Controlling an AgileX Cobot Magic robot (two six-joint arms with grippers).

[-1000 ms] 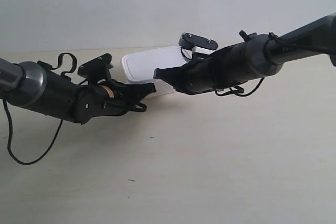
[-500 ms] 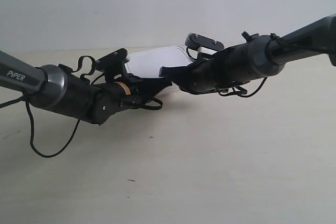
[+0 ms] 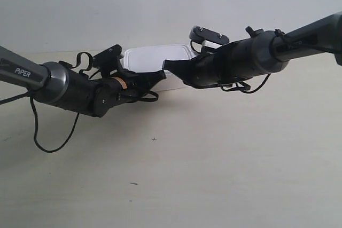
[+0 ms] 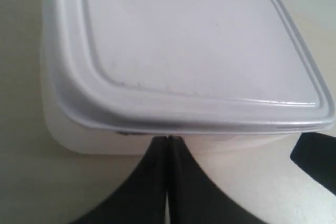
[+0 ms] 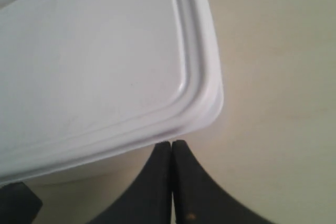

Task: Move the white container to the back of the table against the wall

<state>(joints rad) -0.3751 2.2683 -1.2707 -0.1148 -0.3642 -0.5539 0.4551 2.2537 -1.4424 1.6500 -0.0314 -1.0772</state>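
The white container (image 3: pixel 155 57) sits flat on the table (image 3: pixel 224 158), far back and close to the wall (image 3: pixel 160 4). My left gripper (image 3: pixel 162 74) is shut, its tips touching the container's front side just under the lid rim (image 4: pixel 194 124). My right gripper (image 3: pixel 165 65) is also shut and presses against the box beneath the lid's rounded corner (image 5: pixel 210 98). In the left wrist view the shut fingertips (image 4: pixel 168 139) meet the container (image 4: pixel 194 51). In the right wrist view the shut fingertips (image 5: pixel 171 143) meet the container (image 5: pixel 89 66). Neither gripper holds anything.
Both arms reach in low over the tabletop from the sides, their tips nearly meeting in front of the box. A black cable loop (image 3: pixel 51 142) hangs from the left arm. Two tiny dark specks (image 3: pixel 154 139) mark the table nearer the front.
The container has slid back toward the wall and now sits squarer to it. Both shut grippers have followed it backward, the left arm reaching further in.
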